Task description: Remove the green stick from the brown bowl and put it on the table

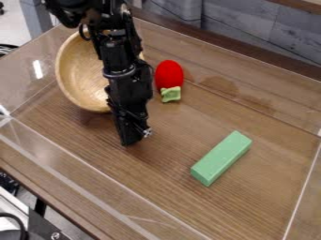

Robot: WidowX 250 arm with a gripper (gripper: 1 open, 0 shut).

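**Green stick flat on the table, bowl tipped behind the arm**

Nearest the camera runs the low clear acrylic wall (75, 183) at the front edge of the table (150, 187); the wood-grain top behind it is bare up to the green stick (221, 157); the stick lies flat on the table toward the right, its long side running diagonally, well apart from the bowl and from the arm; further in, left of centre, the black gripper (131, 137) points steeply down with its tip at or just above the tabletop, its fingers drawn together on nothing; the arm rises from it up and to the left; behind the arm stands the brown bowl (78, 73), tilted so that its pale inside faces the camera, partly hidden by the arm; whether the arm touches it cannot be told; just right of the arm sits a red strawberry toy (168, 74) with a small green leaf at its base.
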